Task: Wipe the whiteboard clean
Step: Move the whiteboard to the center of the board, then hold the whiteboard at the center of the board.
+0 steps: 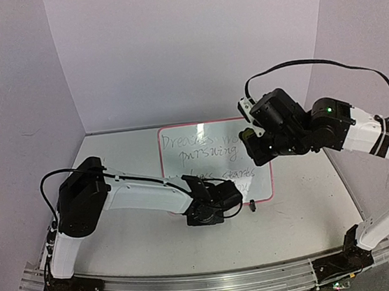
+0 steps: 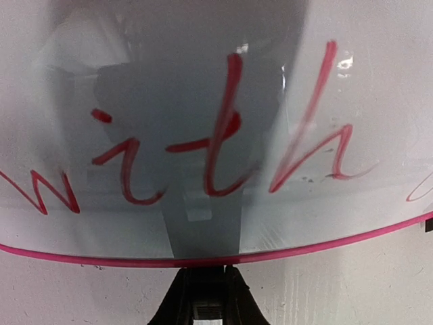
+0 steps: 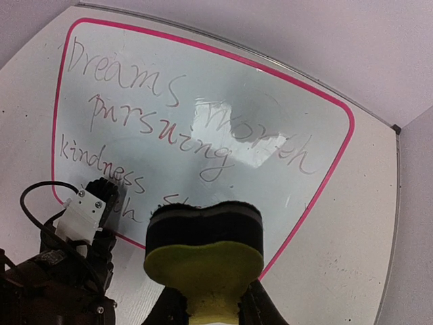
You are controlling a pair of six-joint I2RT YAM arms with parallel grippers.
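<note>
Over the tabletop (image 1: 307, 210), white and lightly scuffed, pale lilac walls close off the far edge and both sides. The whiteboard (image 1: 208, 140) stands a little in from the far edge, about midway along it, with a pink frame all round. On it I read "Dreams", "pursuing" and what looks like "starts". My left arm (image 1: 137, 193) reaches across to the board's near edge and covers the lower lines. My right jaws hang above its right side, clamped on the eraser (image 1: 247, 134). A small black bit (image 1: 253, 206) sits on the tabletop just off the board's near right corner.

From my left wrist, "with" runs in red across the glossy whiteboard (image 2: 352, 88), a grey shadow over it. My left jaws are closed on a small black clip, tips at the pink frame.

From my right wrist, my right jaws grip the eraser (image 3: 203, 233), yellow foam backed with black, which hides part of the whiteboard (image 3: 135, 61). Beyond it I read "Dreams", "worth", "pursuing", "kindness". My left arm's wrist (image 3: 84, 217), black cable looped beside it, sits at the board's near edge.
</note>
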